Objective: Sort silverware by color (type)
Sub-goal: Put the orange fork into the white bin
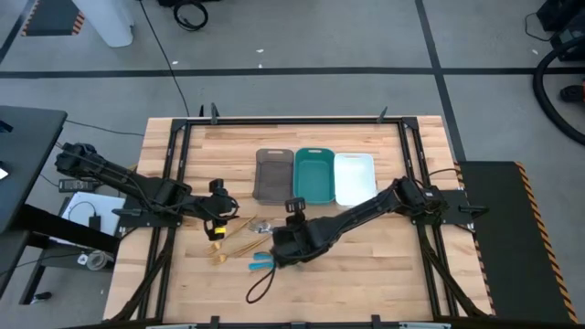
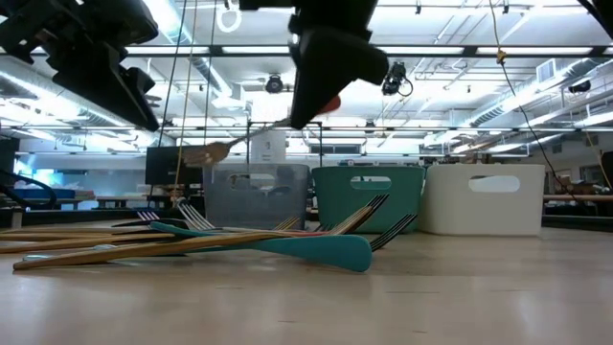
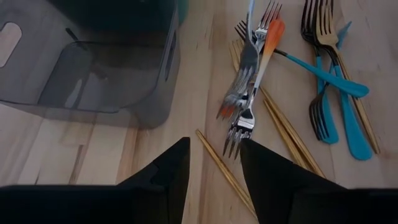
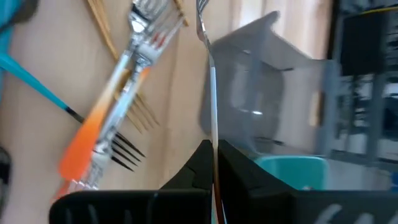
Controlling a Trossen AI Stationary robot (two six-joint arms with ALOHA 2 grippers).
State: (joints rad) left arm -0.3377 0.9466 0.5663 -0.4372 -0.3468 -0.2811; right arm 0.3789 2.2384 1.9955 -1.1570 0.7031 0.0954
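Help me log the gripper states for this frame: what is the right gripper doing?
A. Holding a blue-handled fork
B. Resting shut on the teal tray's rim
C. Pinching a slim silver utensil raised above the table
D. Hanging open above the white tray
C. In the right wrist view the right gripper is closed on a slim silver utensil, and the low view shows it lifted clear of the table.

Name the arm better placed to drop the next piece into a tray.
Right. Its gripper is shut on a silver utensil, raised off the table near the grey tray. The left gripper is open and empty over the pile.
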